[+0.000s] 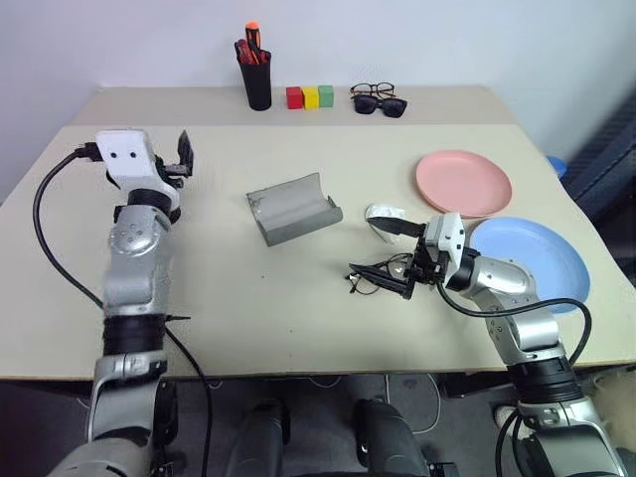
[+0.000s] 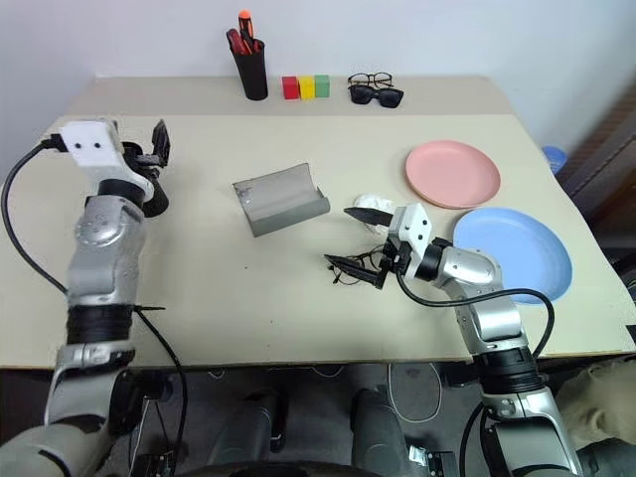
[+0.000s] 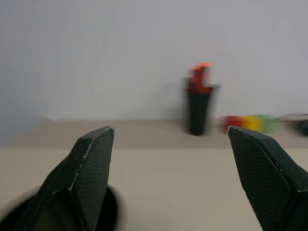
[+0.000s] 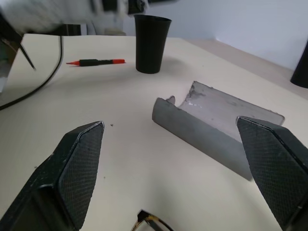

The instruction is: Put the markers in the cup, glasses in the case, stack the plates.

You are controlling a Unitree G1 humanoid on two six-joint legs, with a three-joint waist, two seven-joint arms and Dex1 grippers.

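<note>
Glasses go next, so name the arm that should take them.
Right. Its open hand hovers just over the glasses, with the open case close by. The left hand is far across the table.

Lab, cluttered table [image 1: 298, 328], plain white wall [image 1: 447, 40]

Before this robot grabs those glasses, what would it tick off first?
1. Right gripper open: ok, fingers spread wide.
2. Glasses within reach: ok, on the table right at that gripper.
3. Case open: ok, lying open mid-table.
4. Case empty: ok, nothing inside it.
5. Left gripper out of the way: ok, open and raised at the far left.
6. Red marker in the cup: not ok, it lies on the table beside it.
</note>
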